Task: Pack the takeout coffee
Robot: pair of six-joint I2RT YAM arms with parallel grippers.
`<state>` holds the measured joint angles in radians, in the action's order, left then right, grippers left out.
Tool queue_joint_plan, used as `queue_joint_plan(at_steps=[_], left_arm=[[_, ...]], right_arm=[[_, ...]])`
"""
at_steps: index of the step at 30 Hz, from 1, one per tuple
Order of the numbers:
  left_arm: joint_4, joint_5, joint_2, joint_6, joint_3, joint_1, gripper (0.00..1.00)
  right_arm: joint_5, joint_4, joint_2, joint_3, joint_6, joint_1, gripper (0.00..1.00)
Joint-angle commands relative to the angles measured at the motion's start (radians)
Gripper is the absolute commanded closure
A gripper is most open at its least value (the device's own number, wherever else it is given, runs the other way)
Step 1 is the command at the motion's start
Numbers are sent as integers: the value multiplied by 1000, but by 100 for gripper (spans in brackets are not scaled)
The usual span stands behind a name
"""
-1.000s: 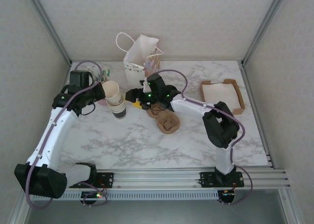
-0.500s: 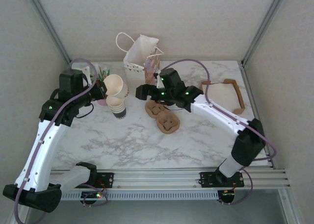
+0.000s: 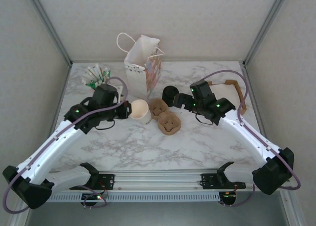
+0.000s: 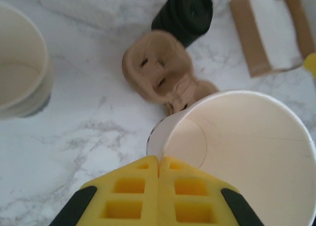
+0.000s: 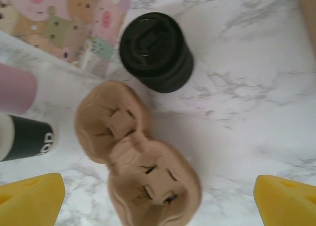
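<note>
Right now the left gripper (image 3: 127, 111) is pinching a lidless cream paper cup (image 4: 247, 147) by its wall, yellow fingers pressed together at the rim. It is holding the cup tilted over the marble table (image 3: 197, 142), just beside the brown pulp cup carrier (image 5: 133, 152). The right gripper (image 3: 178, 102) is hovering with its fingers spread wide, gripping nothing, near the short black cylinder (image 5: 155, 50) that is standing beside the carrier.
</note>
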<state>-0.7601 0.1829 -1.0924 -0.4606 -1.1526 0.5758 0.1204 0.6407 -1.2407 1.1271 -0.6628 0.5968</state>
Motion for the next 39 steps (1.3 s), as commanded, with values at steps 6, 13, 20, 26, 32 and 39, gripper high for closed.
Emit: queue_joint_plan(at_steps=[6, 13, 20, 26, 32, 39], left_arm=[[63, -69, -84, -71, 117, 125, 100], [118, -130, -176, -76, 155, 188, 100], [146, -182, -248, -76, 157, 236, 100], [124, -238, -282, -84, 143, 268, 100], [136, -284, -266, -103, 161, 273, 100], [199, -312, -234, -142, 207, 271, 100]], right_arm=[[34, 0, 6, -51, 23, -21, 1], [10, -30, -17, -67, 21, -25, 1], [4, -52, -17, -90, 16, -25, 1], [-1, -52, -18, -92, 15, -26, 1], [-11, -64, -22, -94, 9, -25, 1], [-26, -79, -12, -105, -7, -25, 1]])
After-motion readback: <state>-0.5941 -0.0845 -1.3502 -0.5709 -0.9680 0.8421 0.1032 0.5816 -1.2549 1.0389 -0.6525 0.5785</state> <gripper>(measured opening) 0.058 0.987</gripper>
